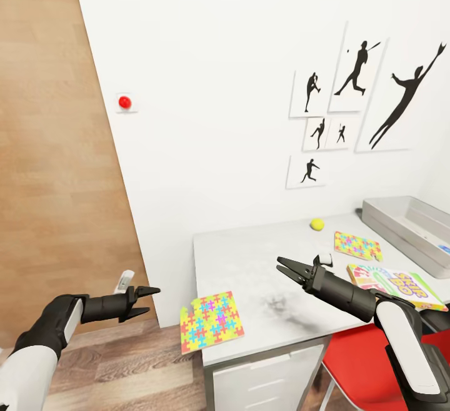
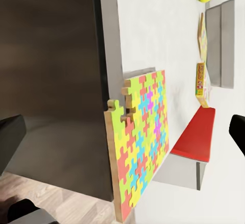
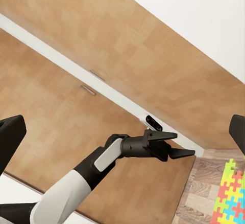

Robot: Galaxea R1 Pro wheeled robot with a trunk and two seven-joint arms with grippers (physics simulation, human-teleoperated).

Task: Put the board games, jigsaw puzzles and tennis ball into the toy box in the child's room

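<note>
At far left of the head view, over wood-plank floor point(image 1: 125, 361): left gripper point(image 1: 149, 302), fingers parted, holding nothing, off the table's left end
Beyond it, on white wall point(image 1: 206, 86): small red button point(image 1: 125, 102)
At the table's point(image 1: 250, 261) near left corner: first jigsaw puzzle point(image 1: 211, 320), flat, overhanging the edge; the same slab point(image 2: 143, 137) close in the left wrist view, tan edge toward the camera
Mid-table, above the white top: right gripper point(image 1: 287, 268), jaws spread, empty, pointing left
Toward the back of the table: tennis ball point(image 1: 317, 224), near the wall
To its right: second jigsaw puzzle point(image 1: 357, 246), flat, apart from the ball
Nearer the front edge: Skip-Bo board game point(image 1: 397, 284), flat, partly hidden by the right forearm
Far right: toy box point(image 1: 400, 223), contents cannot be told
Below the table edge: red chair seat point(image 1: 356, 361)
On the wall above: black silhouette sports pictures point(image 1: 359, 73)
</note>
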